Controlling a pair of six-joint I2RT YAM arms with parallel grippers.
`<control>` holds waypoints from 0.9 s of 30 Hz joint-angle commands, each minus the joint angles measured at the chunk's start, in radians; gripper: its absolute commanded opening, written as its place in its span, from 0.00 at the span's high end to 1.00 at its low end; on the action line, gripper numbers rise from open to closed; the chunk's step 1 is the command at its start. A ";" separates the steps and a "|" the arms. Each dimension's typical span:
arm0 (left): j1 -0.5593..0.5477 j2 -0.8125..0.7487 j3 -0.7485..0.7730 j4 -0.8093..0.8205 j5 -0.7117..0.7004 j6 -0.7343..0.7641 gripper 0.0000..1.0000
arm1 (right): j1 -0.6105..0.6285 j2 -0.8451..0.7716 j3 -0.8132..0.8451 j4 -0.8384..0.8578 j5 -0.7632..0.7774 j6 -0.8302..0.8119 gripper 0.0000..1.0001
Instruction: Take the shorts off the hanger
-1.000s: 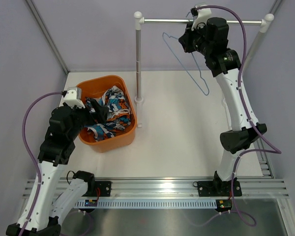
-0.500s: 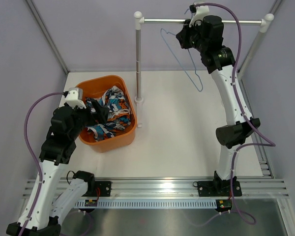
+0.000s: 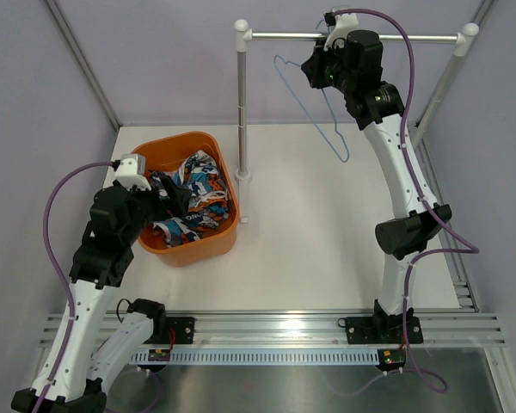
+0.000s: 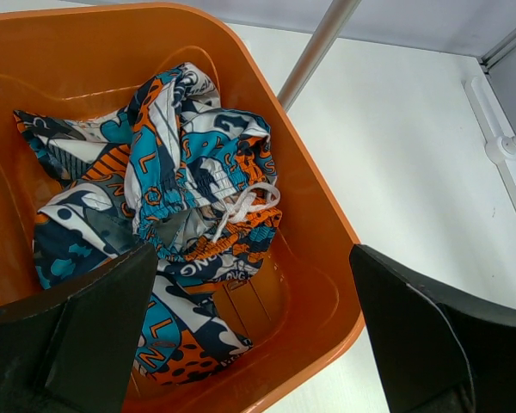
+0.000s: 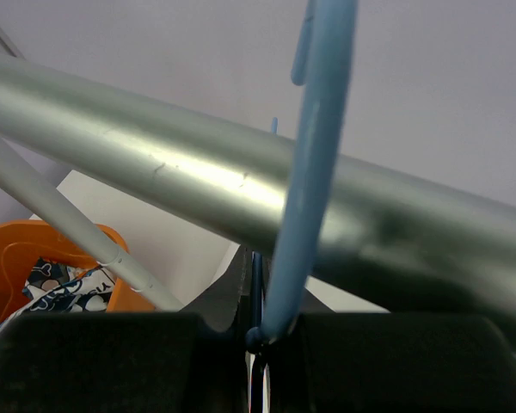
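The left gripper (image 4: 252,258) hangs with its jaws spread wide over the orange basket (image 4: 322,232), where the shorts (image 4: 181,198) lie crumpled, clear of any wire. Off to the right, the right gripper (image 5: 258,335) pinches the bare hanger (image 5: 301,198) up against the silver rail (image 5: 155,163). Whether the hook has caught the rail is hard to tell. The removal looks done. Next, seat the hook and let go.

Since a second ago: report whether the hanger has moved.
Yes. The hanger, held by the right gripper, has shifted left along the silver rail, toward the upright post in the top view.
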 commanded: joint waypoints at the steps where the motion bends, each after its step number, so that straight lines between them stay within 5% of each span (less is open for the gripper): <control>1: 0.001 -0.015 -0.014 0.045 0.007 0.014 0.01 | 0.023 -0.002 0.000 0.046 0.011 0.003 1.00; 27: 0.001 -0.018 -0.020 0.042 0.007 0.012 0.01 | 0.046 -0.023 -0.051 0.038 0.051 -0.006 0.85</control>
